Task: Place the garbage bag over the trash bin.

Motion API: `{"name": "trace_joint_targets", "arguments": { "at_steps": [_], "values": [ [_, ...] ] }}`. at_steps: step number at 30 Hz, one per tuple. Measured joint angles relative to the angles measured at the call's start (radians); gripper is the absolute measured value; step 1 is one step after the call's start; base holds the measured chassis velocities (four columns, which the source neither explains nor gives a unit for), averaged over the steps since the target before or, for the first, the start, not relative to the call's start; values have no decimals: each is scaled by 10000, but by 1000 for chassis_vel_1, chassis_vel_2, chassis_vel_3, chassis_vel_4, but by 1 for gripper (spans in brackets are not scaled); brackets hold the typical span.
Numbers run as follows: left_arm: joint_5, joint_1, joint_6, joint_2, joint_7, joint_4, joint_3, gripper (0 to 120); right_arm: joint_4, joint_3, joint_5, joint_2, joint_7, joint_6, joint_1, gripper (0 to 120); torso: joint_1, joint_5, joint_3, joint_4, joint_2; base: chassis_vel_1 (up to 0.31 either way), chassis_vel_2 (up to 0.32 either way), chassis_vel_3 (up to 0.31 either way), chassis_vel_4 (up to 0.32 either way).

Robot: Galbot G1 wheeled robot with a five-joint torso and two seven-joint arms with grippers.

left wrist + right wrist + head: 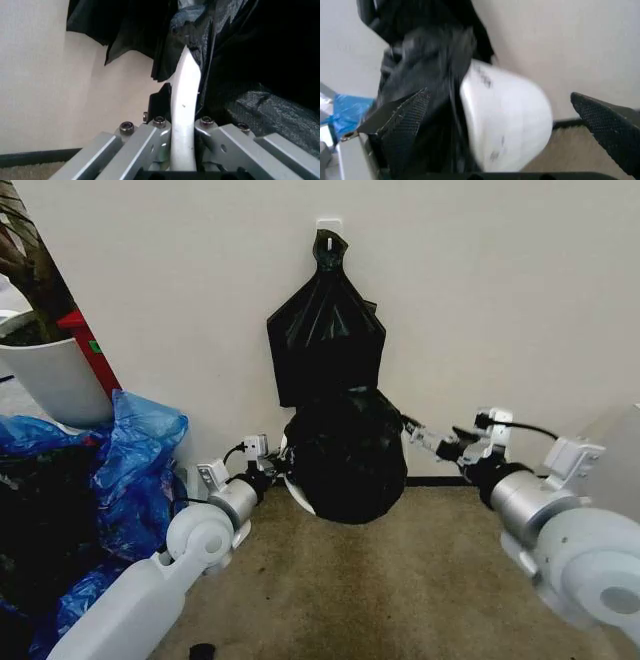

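The garbage bag (pixel 347 455) drapes the trash bin (pixel 300 492) between left gripper (pixel 278 463) and right gripper (pixel 412 430).

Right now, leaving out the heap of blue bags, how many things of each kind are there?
Cream-white round plastic trash bin: 1
Thin glossy black plastic garbage bag draped over it: 1
Fan-shaped bunch of black bags hanging on the wall: 1
White plant pot: 1
Grippers: 2, left gripper, jaws on the bin's rim; right gripper, jaws open
Total: 6

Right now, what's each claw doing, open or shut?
Left claw: shut on the bin rim.
Right claw: open, at the bag on the bin's side.
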Motion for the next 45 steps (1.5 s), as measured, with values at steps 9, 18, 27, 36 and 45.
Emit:
{"name": "trace_joint_targets", "arguments": {
  "at_steps": [9, 18, 27, 36, 45],
  "values": [
    [325, -39, -160, -6, -215, -33, 58, 1, -51, -242, 617, 322, -841, 294, 145, 100, 0, -1, 0, 2, 0, 0, 0, 0, 0],
    [468, -78, -165, -46, -182, -26, 96, 1, -76, -447, 772, 473, -1427, 288, 230, 98, 0, -1, 0, 1, 0, 0, 0, 0, 0],
    [469, -106, -142, -56, -166, -122, 137, 1, -86, -575, 778, 605, -1495, 273, 248, 79, 0, -1, 0, 1, 0, 0, 0, 0, 0],
    [516, -92, -127, 14, -147, -147, 122, 1, -93, -655, 479, 655, -1658, 300, 286, 47, 0, 0, 0, 2, 0, 0, 0, 0, 0],
    [541, -82, -124, -15, -114, -57, -2, 1, -95, -396, -106, 378, -1809, 341, 163, 12, 0, 0, 0, 1, 0, 0, 0, 0, 0]
  ]
}}
